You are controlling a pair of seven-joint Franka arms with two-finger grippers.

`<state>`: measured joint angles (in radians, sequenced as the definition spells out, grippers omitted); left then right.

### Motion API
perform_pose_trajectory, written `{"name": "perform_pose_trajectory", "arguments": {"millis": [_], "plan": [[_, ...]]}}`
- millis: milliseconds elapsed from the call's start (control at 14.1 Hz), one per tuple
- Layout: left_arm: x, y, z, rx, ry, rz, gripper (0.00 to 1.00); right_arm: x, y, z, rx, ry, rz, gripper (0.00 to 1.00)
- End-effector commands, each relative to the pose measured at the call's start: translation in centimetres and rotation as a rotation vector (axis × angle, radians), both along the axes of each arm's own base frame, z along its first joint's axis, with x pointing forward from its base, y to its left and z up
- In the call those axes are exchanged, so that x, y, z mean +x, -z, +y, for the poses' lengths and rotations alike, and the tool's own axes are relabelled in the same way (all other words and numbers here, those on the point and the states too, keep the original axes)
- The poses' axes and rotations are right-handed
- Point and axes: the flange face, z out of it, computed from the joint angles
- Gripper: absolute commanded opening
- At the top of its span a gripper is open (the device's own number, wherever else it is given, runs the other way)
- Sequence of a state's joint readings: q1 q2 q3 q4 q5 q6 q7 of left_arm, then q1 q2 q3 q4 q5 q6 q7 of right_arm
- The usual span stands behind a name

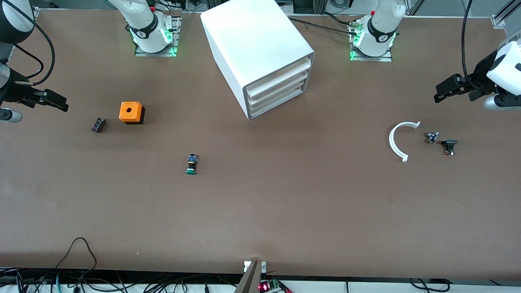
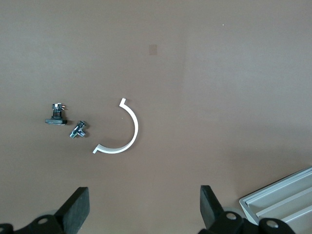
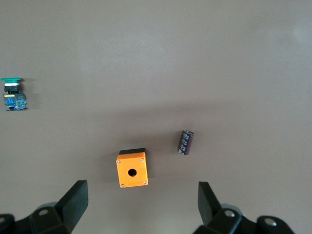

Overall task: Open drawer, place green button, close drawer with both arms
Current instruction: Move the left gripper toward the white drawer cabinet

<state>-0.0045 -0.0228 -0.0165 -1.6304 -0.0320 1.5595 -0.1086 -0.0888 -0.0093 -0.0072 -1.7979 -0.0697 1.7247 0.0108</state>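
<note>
Brown table (image 1: 260, 211): nothing started, I see drawer (image 1: 281, 103) shut, button (image 1: 191, 164) loose near camera, left gripper (image 2: 145, 209) and right gripper (image 3: 142, 207) both wide, empty, parked at their table ends.

The drawer (image 1: 281, 103), bottommost of three in the white cabinet (image 1: 256, 53), is a shallow white tray with a sloped front, pushed shut. The button (image 1: 191, 164) lies on its side on the desk, well apart at the cabinet's 7 o'clock, green cap toward the front camera, black-and-blue body toward the cabinet.
</note>
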Motion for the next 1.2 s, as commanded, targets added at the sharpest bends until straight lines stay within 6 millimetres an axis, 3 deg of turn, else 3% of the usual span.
{"name": "perform_pose_trajectory", "arguments": {"millis": [0,283,424,778,848,990,1131], "plan": [[-0.5,-0.2,-0.1,0.001,0.01,0.01,1.0,-0.6,-0.5,0.0,0.021,0.013,-0.002,1.0],[-0.5,0.4,-0.3,0.002,0.012,0.039,1.0,-0.6,-0.5,0.1,0.022,0.011,0.0,1.0],[0.3,2.3,-1.1,-0.019,0.025,0.076,1.0,-0.6,-0.5,0.1,0.022,0.011,0.0,1.0],[3.5,15.3,-5.7,-0.328,0.018,0.384,1.0,-0.6,-0.4,0.2,0.023,0.008,0.001,1.0],[3.9,17.8,-8.1,-0.395,0.025,0.43,1.0,-0.5,-0.2,0.3,0.026,0.008,0.003,1.0],[5.2,22.9,-10.7,-0.511,-0.01,0.489,1.0,-0.2,0.3,0.9,0.07,0.016,0.006,1.0],[5.7,28.3,-13.9,-0.626,-0.04,0.554,1.0,0.7,2.1,1.2,0.103,0.03,0.02,1.0]]}}
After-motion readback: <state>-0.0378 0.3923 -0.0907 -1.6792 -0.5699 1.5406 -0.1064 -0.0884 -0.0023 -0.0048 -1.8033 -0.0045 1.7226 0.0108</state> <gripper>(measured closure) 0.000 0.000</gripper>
